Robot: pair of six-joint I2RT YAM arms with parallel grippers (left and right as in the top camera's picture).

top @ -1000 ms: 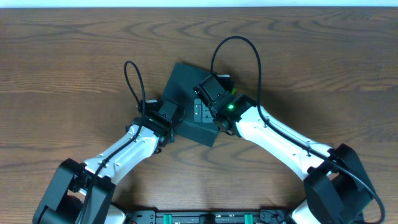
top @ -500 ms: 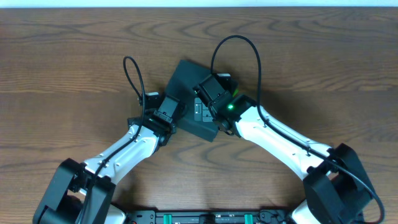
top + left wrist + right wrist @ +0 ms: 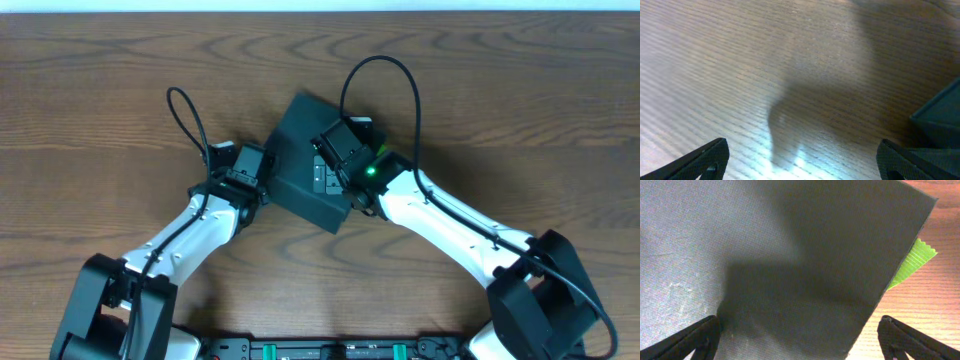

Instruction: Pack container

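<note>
Container [image 3: 295, 160] dark matte, square, lid down; green packet [image 3: 914, 262] at corner; left pincer [image 3: 800, 160], right pincer [image 3: 800, 337] spread.

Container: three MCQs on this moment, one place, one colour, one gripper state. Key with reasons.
1. The right gripper is above:
A) the lid of the container
B) bare table
C) the left arm

2. The serrated edge sticking out past the lid is:
A) red
B) blue
C) bright green

3. The left gripper is:
A) shut on the container
B) open, holding nothing
C) shut on a packet

Key:
1 A, the dark lid fills the right wrist view.
2 C, green shows against the wood table.
3 B, its fingers stand wide apart over bare wood.
</note>
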